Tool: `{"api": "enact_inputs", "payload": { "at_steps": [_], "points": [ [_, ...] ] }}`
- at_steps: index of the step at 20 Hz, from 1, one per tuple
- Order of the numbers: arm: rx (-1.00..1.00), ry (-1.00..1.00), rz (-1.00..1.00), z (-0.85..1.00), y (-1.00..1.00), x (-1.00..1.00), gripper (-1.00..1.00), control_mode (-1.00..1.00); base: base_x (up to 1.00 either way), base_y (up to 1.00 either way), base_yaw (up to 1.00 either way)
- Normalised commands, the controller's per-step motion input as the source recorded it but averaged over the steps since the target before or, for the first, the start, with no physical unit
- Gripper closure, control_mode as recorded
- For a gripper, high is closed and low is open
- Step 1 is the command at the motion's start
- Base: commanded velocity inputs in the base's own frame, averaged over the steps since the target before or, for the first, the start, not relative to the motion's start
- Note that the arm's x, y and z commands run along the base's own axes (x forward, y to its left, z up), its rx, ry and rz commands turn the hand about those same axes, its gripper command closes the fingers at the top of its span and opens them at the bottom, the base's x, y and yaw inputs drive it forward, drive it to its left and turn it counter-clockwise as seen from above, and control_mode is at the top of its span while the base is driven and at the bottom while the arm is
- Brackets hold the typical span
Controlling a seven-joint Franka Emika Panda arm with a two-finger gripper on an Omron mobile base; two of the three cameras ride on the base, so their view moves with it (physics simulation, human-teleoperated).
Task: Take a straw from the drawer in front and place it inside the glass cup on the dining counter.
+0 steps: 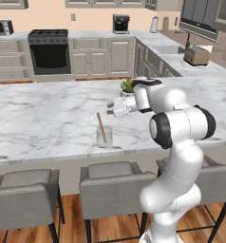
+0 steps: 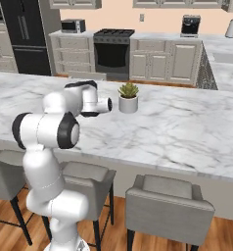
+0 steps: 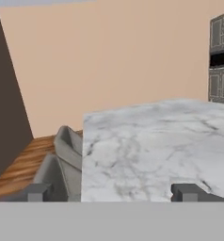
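- Near the front edge of the white marble table [image 1: 48, 118], the thin brownish-orange straw [image 1: 101, 127] leans inside the clear glass cup [image 1: 104, 136].
- Above the table just right of the cup, the tool [image 1: 116, 107] hangs spread, empty.
- Bare marble surrounds the cup.

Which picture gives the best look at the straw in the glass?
The left base view: the straw leans in the glass cup on the dining counter, unobstructed. In the right base view the robot's arm stands where the cup would be.

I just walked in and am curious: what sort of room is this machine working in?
It looks like a home kitchen with a dining bar. A black oven range sits among beige-grey cabinets, a tan-brown toaster stands on the side worktop, and padded grey stools line a long white marble counter.
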Motion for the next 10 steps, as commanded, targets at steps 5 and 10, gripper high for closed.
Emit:
{"api": "enact_inputs", "payload": {
  "at_steps": [5, 10],
  "points": [
    [0.05, -0.13, 0.0, 0.95, -0.28, -0.19, -1.0, -1.0, 0.0, 0.0, 0.0],
    [-0.01, -0.05, 0.0, 0.89, -0.02, -0.63, -1.0, -1.0, 0.0, 0.0, 0.0]
  ]
}}
